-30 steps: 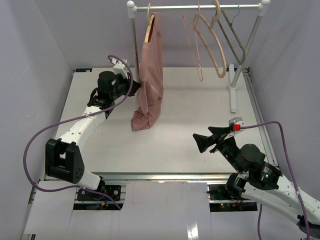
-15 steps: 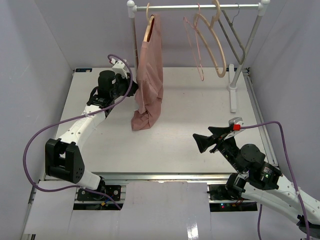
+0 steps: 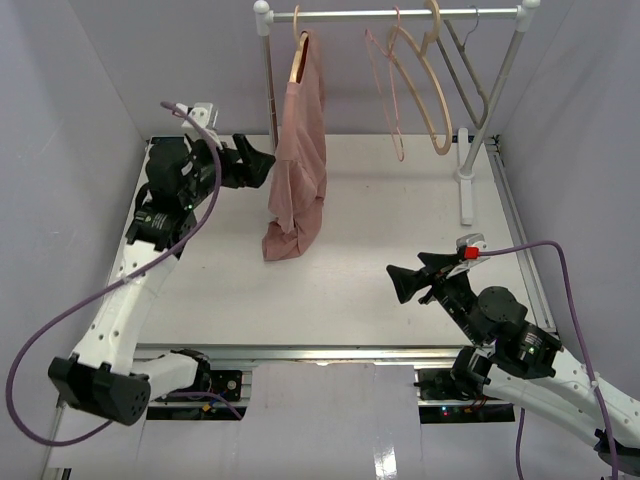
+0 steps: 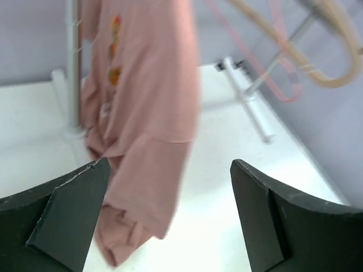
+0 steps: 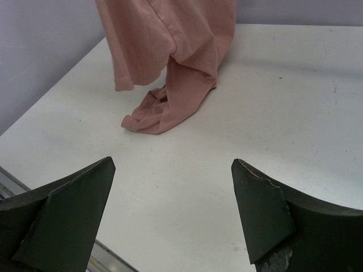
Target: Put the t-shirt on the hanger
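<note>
The dusty-pink t-shirt (image 3: 302, 140) hangs from the pale wooden hanger (image 3: 297, 62) at the left end of the rail. Its lower end lies bunched on the table (image 3: 284, 240). My left gripper (image 3: 258, 162) is open just left of the shirt and holds nothing. In the left wrist view the shirt (image 4: 142, 102) hangs blurred ahead of the left gripper (image 4: 170, 163), apart from both fingers. My right gripper (image 3: 412, 275) hovers open over the table's near right. In the right wrist view the shirt (image 5: 181, 56) is well beyond the open right gripper (image 5: 173, 163).
A white clothes rail (image 3: 400, 14) spans the back, with one post (image 3: 268, 90) just behind the shirt and a foot (image 3: 467, 190) at the right. On it hang a thin pink wire hanger (image 3: 385, 90), a second beige wooden hanger (image 3: 437, 110) and a grey hanger (image 3: 470, 75).
My left gripper has opened, let go of the t-shirt and drawn back to the left, its arm swinging towards the left wall. The shirt stays hanging. The right arm has not moved.
</note>
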Available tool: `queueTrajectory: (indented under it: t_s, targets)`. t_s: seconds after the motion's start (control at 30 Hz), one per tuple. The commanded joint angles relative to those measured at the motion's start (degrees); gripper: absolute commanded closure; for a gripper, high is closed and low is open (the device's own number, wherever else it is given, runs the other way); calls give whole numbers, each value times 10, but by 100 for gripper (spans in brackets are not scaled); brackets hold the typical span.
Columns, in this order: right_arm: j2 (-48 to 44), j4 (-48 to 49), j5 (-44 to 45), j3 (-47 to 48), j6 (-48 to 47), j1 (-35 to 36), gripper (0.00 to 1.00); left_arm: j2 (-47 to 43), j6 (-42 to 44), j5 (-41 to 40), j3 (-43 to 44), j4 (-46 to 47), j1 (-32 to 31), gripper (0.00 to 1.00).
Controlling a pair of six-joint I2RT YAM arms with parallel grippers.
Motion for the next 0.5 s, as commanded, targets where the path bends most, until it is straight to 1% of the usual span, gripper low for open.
queueTrajectory:
  t_s: [0.0, 0.1, 0.2, 0.23, 0.3, 0.37, 0.47]
  targets:
    - [20, 0, 34, 14, 4, 1, 10, -78, -40, 62, -27, -24, -21, 2]
    - [21, 0, 38, 15, 4, 1, 10, -106, -54, 36, -77, -22, -66, 2]
    - [22, -11, 59, 21, 18, 1, 10, -124, -55, -78, -146, -6, -172, 2]
    - [22, -18, 68, 24, 21, 1, 10, -133, -55, -95, -175, 10, -209, 2]
    - [22, -26, 77, 29, 26, 1, 10, -156, -59, -128, -229, 46, -251, 2]
    - [22, -28, 75, 29, 19, 2, 10, -181, -65, -134, -275, 88, -275, 2]
    - [22, -15, 58, 17, -1, 1, 10, -209, -64, -156, -320, 102, -283, 2]
